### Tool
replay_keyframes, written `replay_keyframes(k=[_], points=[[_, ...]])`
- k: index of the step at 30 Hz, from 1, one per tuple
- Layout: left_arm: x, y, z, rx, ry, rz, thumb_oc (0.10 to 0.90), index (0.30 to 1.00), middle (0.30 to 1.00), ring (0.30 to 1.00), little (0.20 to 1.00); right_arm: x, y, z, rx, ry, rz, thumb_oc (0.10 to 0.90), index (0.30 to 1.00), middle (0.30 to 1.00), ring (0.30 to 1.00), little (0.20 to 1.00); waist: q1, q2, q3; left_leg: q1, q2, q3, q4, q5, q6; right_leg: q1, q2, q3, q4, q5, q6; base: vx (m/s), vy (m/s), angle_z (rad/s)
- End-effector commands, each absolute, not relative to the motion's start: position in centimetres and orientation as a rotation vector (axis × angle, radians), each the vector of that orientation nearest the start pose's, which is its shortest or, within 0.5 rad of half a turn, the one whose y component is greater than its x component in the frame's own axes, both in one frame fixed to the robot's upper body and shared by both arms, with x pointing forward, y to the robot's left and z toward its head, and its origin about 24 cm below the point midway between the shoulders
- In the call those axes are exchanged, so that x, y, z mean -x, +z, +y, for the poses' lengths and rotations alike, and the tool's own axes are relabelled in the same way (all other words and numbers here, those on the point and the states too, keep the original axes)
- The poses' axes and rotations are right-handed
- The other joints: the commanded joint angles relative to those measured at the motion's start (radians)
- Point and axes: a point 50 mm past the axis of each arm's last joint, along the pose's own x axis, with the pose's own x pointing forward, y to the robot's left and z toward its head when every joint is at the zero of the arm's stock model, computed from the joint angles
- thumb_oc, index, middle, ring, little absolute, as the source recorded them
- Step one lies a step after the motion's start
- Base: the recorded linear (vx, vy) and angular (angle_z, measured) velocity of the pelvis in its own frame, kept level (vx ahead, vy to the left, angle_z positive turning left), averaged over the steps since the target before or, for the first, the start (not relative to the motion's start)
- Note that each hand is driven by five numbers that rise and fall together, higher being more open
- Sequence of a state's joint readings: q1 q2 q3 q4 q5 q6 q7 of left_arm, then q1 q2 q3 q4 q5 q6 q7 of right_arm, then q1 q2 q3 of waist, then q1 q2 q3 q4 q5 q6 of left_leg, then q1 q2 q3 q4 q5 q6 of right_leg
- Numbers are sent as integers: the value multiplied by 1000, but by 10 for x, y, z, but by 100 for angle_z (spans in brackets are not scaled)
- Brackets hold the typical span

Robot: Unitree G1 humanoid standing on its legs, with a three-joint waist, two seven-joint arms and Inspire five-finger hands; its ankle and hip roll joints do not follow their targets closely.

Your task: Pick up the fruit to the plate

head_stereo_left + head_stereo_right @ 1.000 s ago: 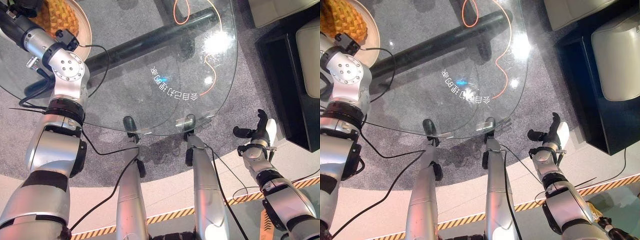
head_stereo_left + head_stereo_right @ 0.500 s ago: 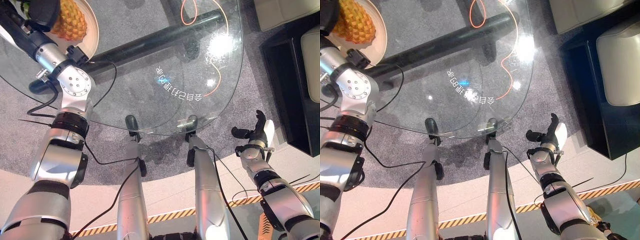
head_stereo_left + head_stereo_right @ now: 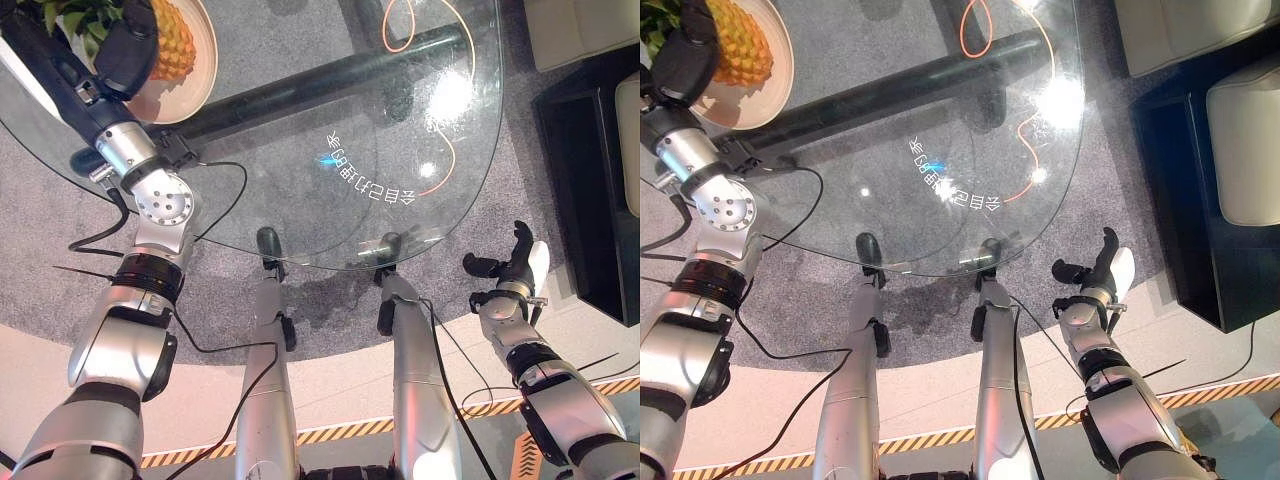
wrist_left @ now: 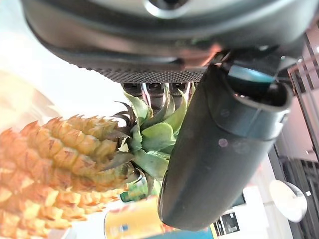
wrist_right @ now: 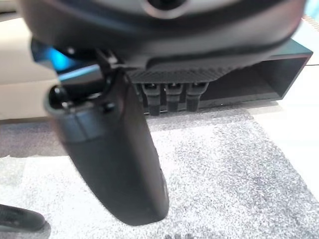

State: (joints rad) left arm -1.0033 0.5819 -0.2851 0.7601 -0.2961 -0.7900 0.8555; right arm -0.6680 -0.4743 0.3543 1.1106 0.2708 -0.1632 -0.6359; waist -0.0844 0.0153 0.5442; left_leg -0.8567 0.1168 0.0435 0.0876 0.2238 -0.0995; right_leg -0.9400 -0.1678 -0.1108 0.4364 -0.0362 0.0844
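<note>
A yellow pineapple point(image 3: 176, 40) with a green crown lies on a round cream plate point(image 3: 203, 72) at the far left of the glass table point(image 3: 350, 120). My left hand point(image 3: 124, 56) reaches over the crown end. In the left wrist view the crown's leaves point(image 4: 154, 139) sit between the thumb point(image 4: 214, 159) and the fingers point(image 4: 157, 89), which look straight rather than curled round the fruit. My right hand point(image 3: 510, 268) hangs off the table's near right edge above the carpet. It holds nothing, and the right wrist view shows its thumb point(image 5: 114, 164) spread from straight fingers.
A dark tube of the table's base point(image 3: 330, 80) and an orange cable point(image 3: 455, 150) show through the glass. A black cabinet point(image 3: 590, 150) stands on the right. In the left wrist view a yellow can point(image 4: 129, 221) stands beside the pineapple.
The camera has shifted, so the plate and pineapple show further into view. My left hand has moved over the pineapple's crown on the plate. The right hand has not moved.
</note>
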Motion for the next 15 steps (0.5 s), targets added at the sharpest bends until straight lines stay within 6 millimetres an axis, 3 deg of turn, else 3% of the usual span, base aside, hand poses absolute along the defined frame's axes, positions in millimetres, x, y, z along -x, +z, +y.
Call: replay_keyframes(k=[1, 15], points=[[-326, 321, 223, 131, 540, -1356, 800, 900, 900, 900, 900, -310, 24, -302, 514, -788, 232, 800, 900, 900, 900, 900, 27, -29, -24, 5, -39, 29, 140, -177, 10, 71, 25, -5, -163, 70, 30, 0, 0, 0], [-314, 324, 202, 136, 450, -1459, 800, 900, 900, 900, 900, -304, 17, -301, 509, -795, 247, 800, 900, 900, 900, 900, 34, -19, -24, 32, -42, 32, 124, -176, 12, 95, 12, -9, -176, 80, 37, 0, 0, 0]])
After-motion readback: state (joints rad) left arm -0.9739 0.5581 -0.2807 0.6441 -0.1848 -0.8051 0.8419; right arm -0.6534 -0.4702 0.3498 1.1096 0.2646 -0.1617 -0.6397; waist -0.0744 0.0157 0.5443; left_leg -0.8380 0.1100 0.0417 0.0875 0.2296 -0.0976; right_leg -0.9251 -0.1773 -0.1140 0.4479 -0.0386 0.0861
